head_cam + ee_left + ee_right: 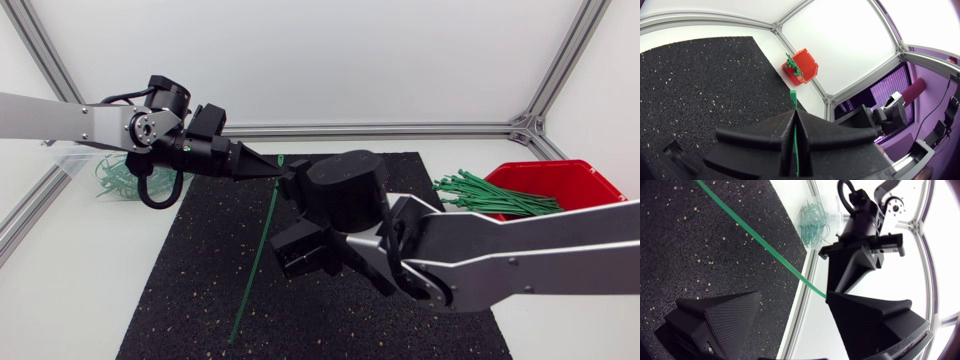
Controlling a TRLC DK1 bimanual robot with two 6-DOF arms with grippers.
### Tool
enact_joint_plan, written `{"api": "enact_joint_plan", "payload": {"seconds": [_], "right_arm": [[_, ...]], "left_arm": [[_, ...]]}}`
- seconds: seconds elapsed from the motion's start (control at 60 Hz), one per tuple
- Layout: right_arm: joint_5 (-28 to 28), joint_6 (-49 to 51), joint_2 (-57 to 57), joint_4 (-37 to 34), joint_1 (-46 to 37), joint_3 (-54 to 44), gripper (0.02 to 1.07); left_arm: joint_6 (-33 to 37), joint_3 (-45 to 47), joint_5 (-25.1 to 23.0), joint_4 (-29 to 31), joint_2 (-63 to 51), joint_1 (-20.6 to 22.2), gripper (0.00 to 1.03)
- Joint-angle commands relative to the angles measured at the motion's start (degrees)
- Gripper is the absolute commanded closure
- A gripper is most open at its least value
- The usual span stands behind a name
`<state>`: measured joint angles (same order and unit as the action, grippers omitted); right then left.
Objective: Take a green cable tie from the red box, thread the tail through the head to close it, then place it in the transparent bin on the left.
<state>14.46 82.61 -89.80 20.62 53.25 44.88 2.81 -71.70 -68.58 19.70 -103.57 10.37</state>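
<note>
Quick status on the tie job. Our left pincer point(268, 166) is clamped flat on one green cable tie point(262, 240), gripping it just behind the head, which pokes out past the fingertips. The long tail hangs down over the black mat point(200, 270), with the tip low near the mat's front edge. Our right pincer point(794, 294) is spread wide with nothing in it. The strap runs across the gap just ahead of its fingers, and we can't tell if it brushes one of them.

Handling-wise, we reckon this thing weighs nothing, but it's a springy, slick nylon strip. It'll bow and whip sideways if we grab it far from the end, and it can slide through smooth pads. So we'd take hold of the tail close to its tip, flat faces against the pads, so there's only a short free bit to steer into the head slot. Squeezing on the thin edges would probably let it twist out.

The red box point(590, 172) with the spare ties is well off to the right, and the clear bin point(72, 160) is far left behind our left arm.
</note>
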Motion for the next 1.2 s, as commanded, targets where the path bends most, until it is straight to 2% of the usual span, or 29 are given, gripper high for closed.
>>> {"api": "enact_joint_plan", "payload": {"seconds": [0.0,0.2,0.317,0.433,0.65,0.717,1.0,1.15,1.183], "right_arm": [[0.48,3.79,-2.49,2.32,1.15,-1.38,0.25],[0.31,8.18,-5.83,6.01,2.47,-0.76,0.28],[-0.22,11.17,-6.88,6.10,3.00,-0.67,0.46],[-0.22,13.63,-7.58,5.92,4.40,-1.11,0.56],[-0.13,15.48,-7.85,4.25,7.74,-1.73,0.57],[-0.13,16.00,-8.55,3.90,8.44,-1.82,0.62],[-0.13,16.09,-11.98,3.72,12.84,-2.61,0.63],[-0.13,15.39,-12.94,3.55,14.51,-2.70,0.66],[-0.31,15.30,-13.21,3.46,14.86,-2.70,0.70]], "left_arm": [[2.03,-1.51,-0.77,0.69,-1.11,0.79,1.00],[2.03,-1.95,-0.51,0.77,-1.90,1.85,1.00],[2.11,-2.92,-0.51,1.21,-2.69,1.76,1.00],[2.11,-3.80,-0.42,1.65,-3.22,1.67,1.00],[2.20,-5.91,-0.24,3.15,-3.48,1.49,1.00],[2.20,-6.43,-0.07,3.59,-3.92,1.41,1.00],[5.28,-9.07,-0.15,8.68,-5.85,0.18,1.00],[6.86,-10.12,-0.15,10.62,-7.00,0.18,1.00],[7.30,-10.21,-0.15,10.97,-7.17,0.18,1.00]]}}
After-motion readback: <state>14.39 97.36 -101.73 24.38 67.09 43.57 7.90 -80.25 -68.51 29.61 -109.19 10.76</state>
